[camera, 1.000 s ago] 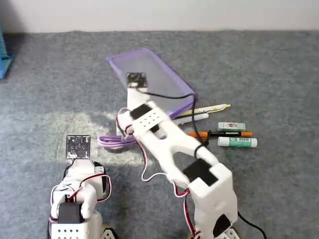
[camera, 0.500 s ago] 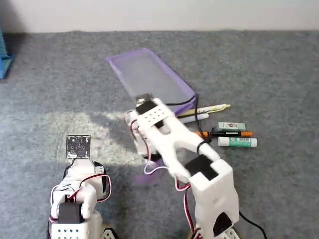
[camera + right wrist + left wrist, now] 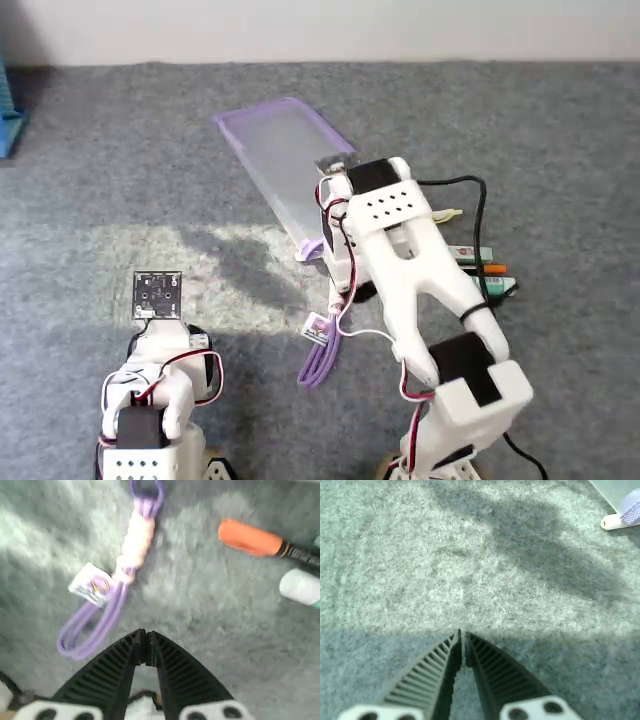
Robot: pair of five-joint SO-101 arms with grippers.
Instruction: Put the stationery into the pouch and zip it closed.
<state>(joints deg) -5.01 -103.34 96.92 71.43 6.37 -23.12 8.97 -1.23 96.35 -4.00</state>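
1. High view: pouch (image 3: 285,160) lies flat on the table (image 3: 560,130), purple strap (image 3: 322,355) trailing toward 6 o'clock.
2. Right tool (image 3: 146,642) pinched together, just off the strap, orange marker (image 3: 250,539) nearby.
3. Left tool (image 3: 461,642) together too, low over the table.

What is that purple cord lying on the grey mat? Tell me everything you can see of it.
The purple cord is a thin, soft-looking strap doubled into a long loop. It runs into a paler woven sleeve ending in a purple ring. A small white tag hangs where cord meets sleeve. It lies limp on the grey mat, leading toward the pouch corner. The shut right gripper hovers beside it, not holding it.
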